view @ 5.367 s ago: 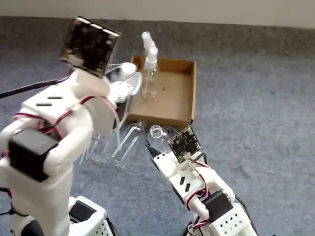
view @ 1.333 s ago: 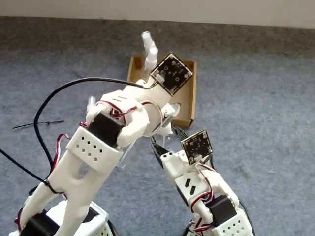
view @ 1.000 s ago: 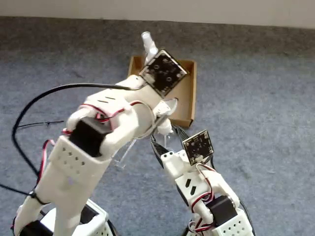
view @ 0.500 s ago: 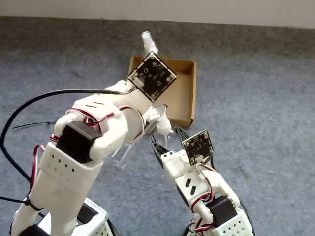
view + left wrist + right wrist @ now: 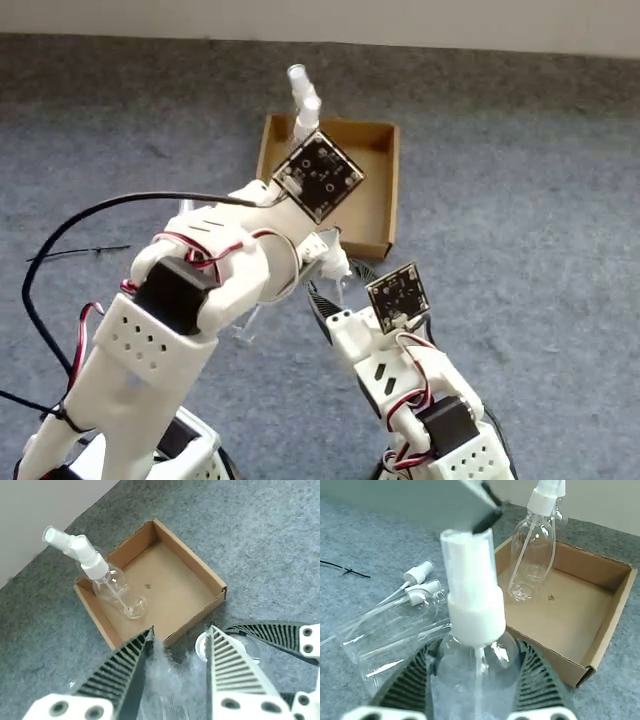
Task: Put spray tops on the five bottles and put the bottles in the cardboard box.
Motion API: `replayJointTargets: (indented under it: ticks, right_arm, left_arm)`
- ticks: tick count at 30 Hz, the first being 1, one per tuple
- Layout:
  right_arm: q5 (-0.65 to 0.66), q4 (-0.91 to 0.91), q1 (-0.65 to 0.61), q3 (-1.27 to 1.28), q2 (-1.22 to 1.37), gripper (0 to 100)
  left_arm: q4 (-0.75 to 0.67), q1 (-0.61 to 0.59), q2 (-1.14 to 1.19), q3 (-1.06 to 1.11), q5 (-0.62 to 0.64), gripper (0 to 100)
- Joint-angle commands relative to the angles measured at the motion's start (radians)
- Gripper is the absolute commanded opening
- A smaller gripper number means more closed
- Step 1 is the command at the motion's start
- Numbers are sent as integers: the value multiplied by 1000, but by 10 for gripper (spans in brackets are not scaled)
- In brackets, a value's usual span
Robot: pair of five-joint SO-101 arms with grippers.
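My right gripper (image 5: 476, 690) is shut on a clear bottle (image 5: 475, 665) that stands upright just in front of the cardboard box (image 5: 378, 205). A white spray top (image 5: 472, 587) sits on the bottle's neck. My left gripper (image 5: 180, 630) comes down from above and is part open at that spray top (image 5: 169, 672); in the high view the left gripper (image 5: 327, 256) is right over the right gripper (image 5: 325, 297). Two capped bottles (image 5: 304, 112) stand in the box's far left corner, also seen as the capped bottles (image 5: 107, 580) from the left wrist.
Beside the held bottle, clear bottles (image 5: 390, 625) lie on the grey carpet with a loose spray top (image 5: 418, 573) near them. A black cable tie (image 5: 75, 252) lies farther left. The rest of the box floor (image 5: 170, 590) is bare.
The left arm swung over from the left to above the held bottle. Its gripper has come down and opened partway; the right arm has kept still.
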Motion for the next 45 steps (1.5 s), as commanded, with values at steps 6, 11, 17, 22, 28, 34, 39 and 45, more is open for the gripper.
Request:
replayJointTargets:
  ticks: [6, 11, 17, 22, 28, 34, 39, 45]
  right_arm:
    - [-11, -10, 13, -25, -16, 4]
    - [-11, -10, 13, -25, -16, 4]
    - [-9, -10, 15, -25, -16, 4]
    - [72, -7, 15, -25, -16, 4]
    - [180, -18, 16, -45, -18, 4]
    - [180, -182, 41, -130, 1, 4]
    - [178, -269, 68, -251, 245, 4]
    - [92, -441, 65, -532, 737, 4]
  left_arm:
    - [0, 110, 7, 2, -35, 168]
    - [0, 56, -2, -25, -43, 168]
    - [97, -54, -2, -217, -44, 171]
    - [259, -127, -2, -426, -44, 168]
    - [379, -331, -2, -432, -43, 168]
    - [255, -619, -2, -122, 12, 171]
    - [-52, -753, -2, 246, 209, 171]
    - [-390, -869, -2, 515, 295, 171]
